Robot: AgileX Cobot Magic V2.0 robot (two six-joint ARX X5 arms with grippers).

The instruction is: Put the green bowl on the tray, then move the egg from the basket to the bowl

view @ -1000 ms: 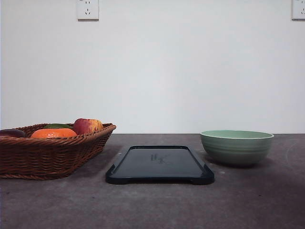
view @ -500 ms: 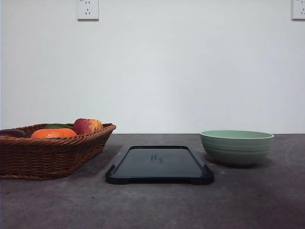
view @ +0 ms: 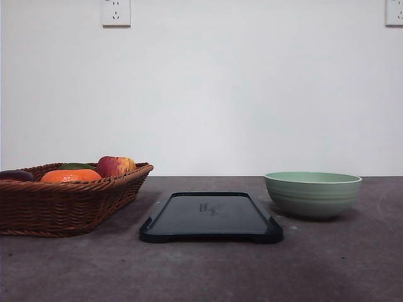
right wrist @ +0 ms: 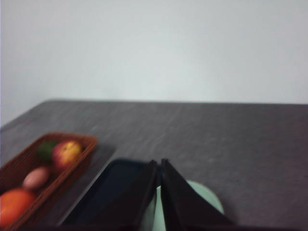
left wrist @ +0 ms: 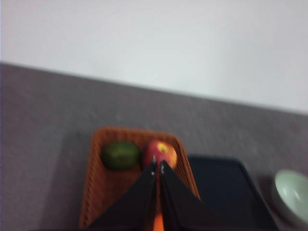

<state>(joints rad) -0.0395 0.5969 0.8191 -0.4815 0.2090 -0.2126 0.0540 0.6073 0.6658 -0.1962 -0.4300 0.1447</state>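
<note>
Front view, nearest first: bare dark grey worktop across the bottom of the frame. Black tray sat low centre, flat, nothing on it. Green bowl stood upright at lower right, on the worktop, just beside the tray's right edge and apart from it. Basket sat at lower left, cut by the left edge, apart from the tray. Over its rim showed an orange fruit, a red-yellow apple, a green fruit and a dark item at the far left. White wall behind, with a socket at upper left and another at upper right.

Left wrist view, blurred: left end effector at bottom centre, closed, tips together, gripping nothing, above the basket. Apple and green fruit lay at the basket's far end. Tray and bowl at lower right.

Right wrist view, blurred: right end effector at bottom centre, closed and empty, above the bowl. Tray to its left. Pale pinkish egg lay in the basket at lower left, between the orange fruit and the apple.
</note>
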